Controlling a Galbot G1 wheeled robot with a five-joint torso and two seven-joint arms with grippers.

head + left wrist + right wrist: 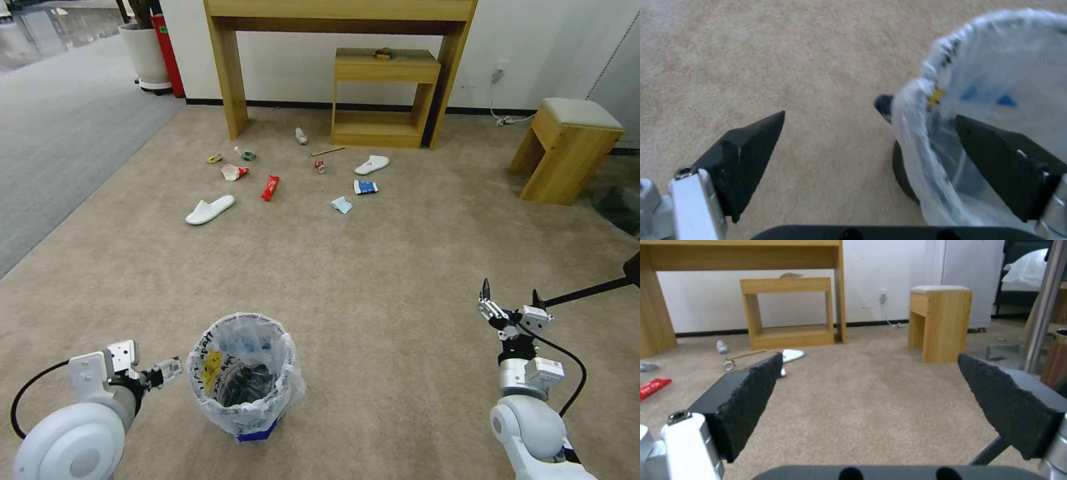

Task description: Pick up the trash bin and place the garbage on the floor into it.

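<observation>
Crinkled clear plastic liner over small round dark trash bin (245, 375), upright on beige carpet floor (373, 267), near my base. My left gripper (869, 133) wide open, empty, beside rim. Judge bin light, liner slippery; pinch rigid rim. My right gripper (509, 297) open, idle.

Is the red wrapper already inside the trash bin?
No, the red wrapper lies on the carpet among the other litter, far from the trash bin.
</observation>
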